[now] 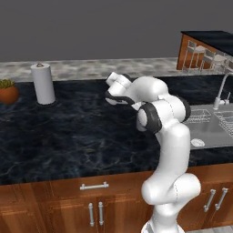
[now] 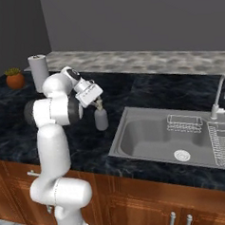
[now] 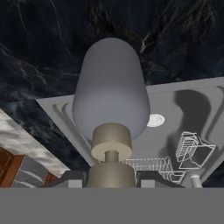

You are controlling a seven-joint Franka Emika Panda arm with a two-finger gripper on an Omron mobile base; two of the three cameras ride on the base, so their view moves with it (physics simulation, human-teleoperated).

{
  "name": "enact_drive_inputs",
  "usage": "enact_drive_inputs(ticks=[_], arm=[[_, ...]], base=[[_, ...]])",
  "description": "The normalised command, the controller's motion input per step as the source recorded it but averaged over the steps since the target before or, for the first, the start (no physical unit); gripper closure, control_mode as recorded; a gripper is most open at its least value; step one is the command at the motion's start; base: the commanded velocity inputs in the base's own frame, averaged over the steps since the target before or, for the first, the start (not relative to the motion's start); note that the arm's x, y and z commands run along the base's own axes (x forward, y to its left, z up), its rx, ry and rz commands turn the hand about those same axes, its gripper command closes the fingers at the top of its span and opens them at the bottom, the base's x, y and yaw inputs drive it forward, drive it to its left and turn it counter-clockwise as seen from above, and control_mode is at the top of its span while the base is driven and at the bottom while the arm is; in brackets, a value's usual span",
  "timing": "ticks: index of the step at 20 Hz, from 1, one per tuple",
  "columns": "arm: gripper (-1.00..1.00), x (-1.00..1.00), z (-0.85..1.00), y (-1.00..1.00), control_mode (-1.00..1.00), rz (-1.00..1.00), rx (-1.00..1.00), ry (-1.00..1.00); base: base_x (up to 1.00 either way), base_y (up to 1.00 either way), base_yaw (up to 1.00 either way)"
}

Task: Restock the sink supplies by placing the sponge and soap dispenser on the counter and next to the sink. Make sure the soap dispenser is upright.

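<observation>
A black marble bench (image 2: 146,90) runs past a steel sink (image 2: 149,138). The end effector (image 2: 98,105) is clamped on the pump head of the dispenser (image 2: 101,119), which stands upright just left of the basin. Release straight up, without tipping it. The hand view shows the grip; the right base view shows the bottle's footing.

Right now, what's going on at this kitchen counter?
The white robot arm's gripper is shut on the tan pump top of a grey rounded soap dispenser. The bottle stands upright on the black marble-like counter, just left of the grey steel sink. I can't spot a sponge on the counter.
</observation>
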Motion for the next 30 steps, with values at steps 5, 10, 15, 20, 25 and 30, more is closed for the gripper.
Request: enact_drive_inputs(ticks=[5, 10, 15, 20, 25, 30], arm=[[1.00, 0.39, -0.32, -0.22, -1.00, 0.01, 0.00, 0.07], [1.00, 0.13, -0.25, -0.37, -1.00, 0.02, 0.00, 0.00], [1.00, 0.00, -0.34, -0.04, -1.00, 0.00, 0.00, -0.13], [1.00, -0.05, -0.39, 0.00, -1.00, 0.00, 0.00, -0.21], [1.00, -0.14, -0.42, 0.02, -1.00, 0.00, 0.00, -0.18], [-1.00, -0.33, -0.47, 0.16, -1.00, -0.01, 0.00, -0.11]], base=[[0.00, 0.00, 0.00], [0.00, 0.00, 0.00], [0.00, 0.00, 0.00], [0.00, 0.00, 0.00], [0.00, 0.00, 0.00], [0.00, 0.00, 0.00]])
